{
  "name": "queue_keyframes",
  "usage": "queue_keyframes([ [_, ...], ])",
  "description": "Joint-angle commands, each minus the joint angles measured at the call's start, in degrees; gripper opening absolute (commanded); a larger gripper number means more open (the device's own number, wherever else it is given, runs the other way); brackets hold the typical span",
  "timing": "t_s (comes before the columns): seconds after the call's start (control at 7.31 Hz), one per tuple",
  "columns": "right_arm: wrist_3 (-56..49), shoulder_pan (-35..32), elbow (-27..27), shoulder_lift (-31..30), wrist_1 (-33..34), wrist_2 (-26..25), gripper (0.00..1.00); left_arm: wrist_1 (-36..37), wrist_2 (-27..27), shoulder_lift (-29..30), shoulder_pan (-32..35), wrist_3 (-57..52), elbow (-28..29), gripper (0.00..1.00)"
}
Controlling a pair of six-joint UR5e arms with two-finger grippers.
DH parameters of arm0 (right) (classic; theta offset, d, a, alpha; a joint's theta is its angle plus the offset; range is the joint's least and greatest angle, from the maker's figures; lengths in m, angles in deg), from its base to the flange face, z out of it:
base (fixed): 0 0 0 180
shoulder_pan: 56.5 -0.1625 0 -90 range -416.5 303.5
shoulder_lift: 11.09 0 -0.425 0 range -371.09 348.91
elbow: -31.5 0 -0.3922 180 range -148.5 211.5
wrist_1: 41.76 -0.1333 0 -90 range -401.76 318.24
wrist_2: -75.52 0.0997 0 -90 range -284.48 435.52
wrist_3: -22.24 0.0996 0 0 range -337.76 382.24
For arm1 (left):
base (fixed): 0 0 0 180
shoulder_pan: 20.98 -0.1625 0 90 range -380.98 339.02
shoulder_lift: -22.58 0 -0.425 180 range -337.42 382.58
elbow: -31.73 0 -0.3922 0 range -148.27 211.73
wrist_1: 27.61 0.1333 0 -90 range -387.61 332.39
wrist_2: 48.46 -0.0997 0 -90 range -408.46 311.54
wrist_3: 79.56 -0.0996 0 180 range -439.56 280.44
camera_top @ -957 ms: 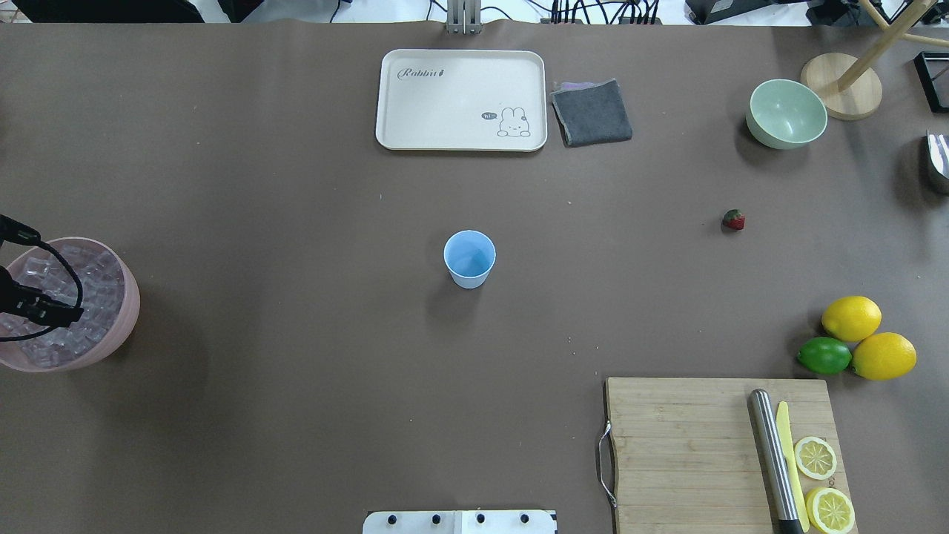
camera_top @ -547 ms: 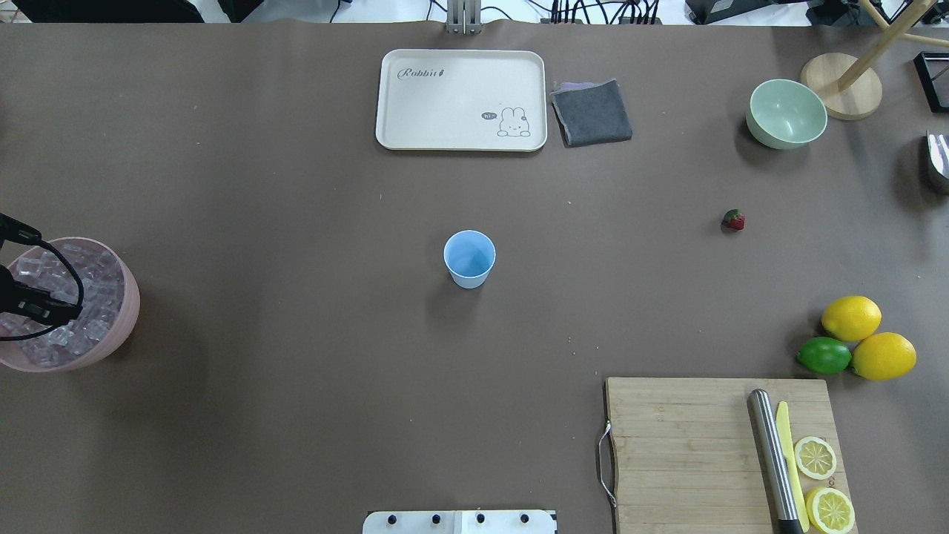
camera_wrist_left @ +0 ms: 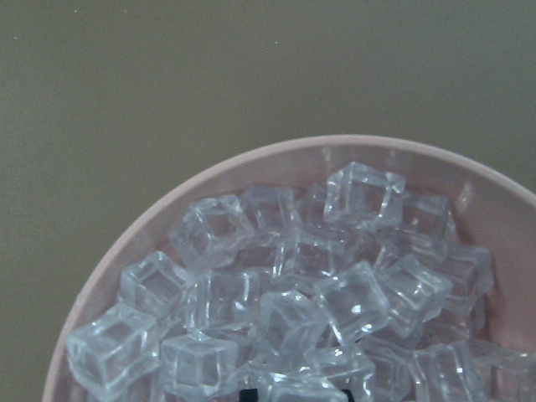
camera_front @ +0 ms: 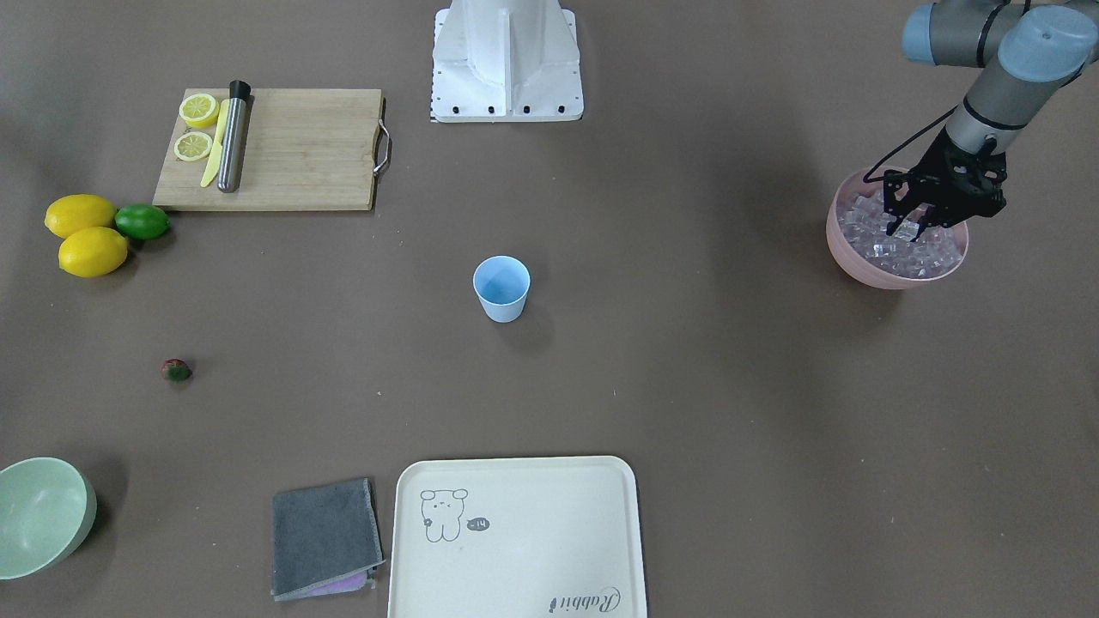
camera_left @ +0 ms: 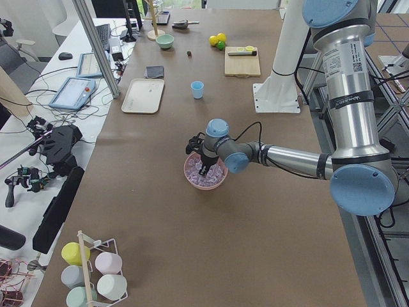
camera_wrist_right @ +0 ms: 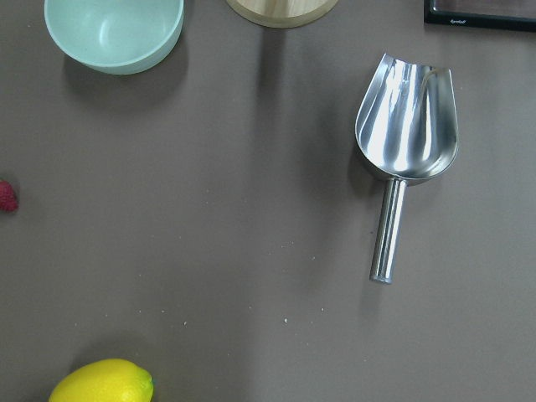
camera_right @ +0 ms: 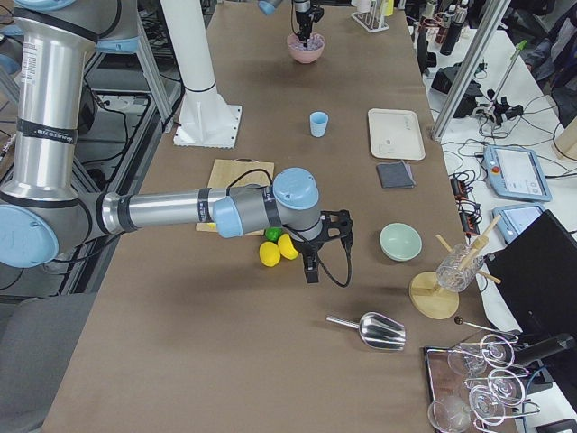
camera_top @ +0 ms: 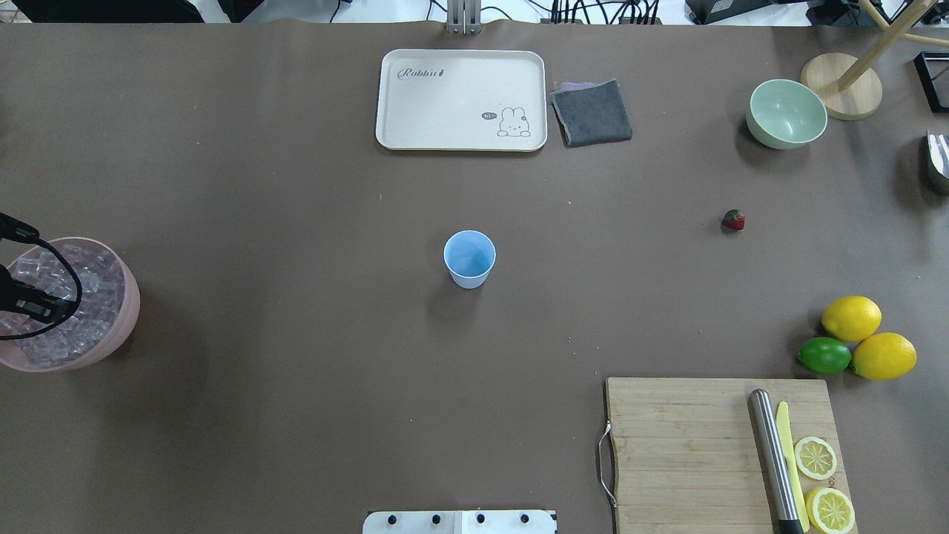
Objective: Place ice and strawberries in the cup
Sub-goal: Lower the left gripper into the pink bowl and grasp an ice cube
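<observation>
The light blue cup point(camera_top: 469, 256) stands upright in the middle of the table, also in the front view point(camera_front: 501, 287). Many clear ice cubes point(camera_wrist_left: 293, 285) fill a pink bowl point(camera_top: 130, 297) at the table's left end. My left gripper point(camera_front: 910, 230) reaches down into that bowl, its fingertips closed around one ice cube. One small red strawberry point(camera_top: 733, 219) lies on the table far right of the cup. My right gripper point(camera_right: 311, 268) hangs above the table near the lemons; it shows only in the exterior right view, so I cannot tell if it is open or shut.
A cream tray point(camera_top: 460, 100) and grey cloth point(camera_top: 592, 113) lie at the far side. A pale green bowl point(camera_top: 787, 113), two lemons point(camera_top: 851, 317) with a lime point(camera_top: 824, 355), a cutting board point(camera_top: 682, 452) and a metal scoop point(camera_wrist_right: 406, 134) sit on the right.
My left gripper has closed partway over the ice bowl. Nothing else has moved.
</observation>
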Motion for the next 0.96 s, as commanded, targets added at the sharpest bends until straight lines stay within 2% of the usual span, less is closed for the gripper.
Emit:
queue_keyframes([
  [0.0, 0.0, 0.0, 0.0, 0.0, 0.0, 0.1, 1.00, 0.0, 2.6, -0.4, 0.3, 0.0, -1.0, 0.00],
  [0.14, 0.0, 0.0, 0.0, 0.0, 0.1, 0.0, 1.00, 0.0, 5.2, -0.3, 1.6, -0.6, -1.1, 0.00],
  [0.55, 0.0, 0.0, 0.0, 0.1, 0.0, 0.0, 1.00, 0.1, 7.6, 0.2, 4.8, -2.9, -1.3, 0.00],
  [0.82, 0.0, 0.0, 0.0, 0.1, 0.0, 0.1, 1.00, 0.1, 11.9, 0.4, 8.2, -3.0, -1.5, 0.00],
])
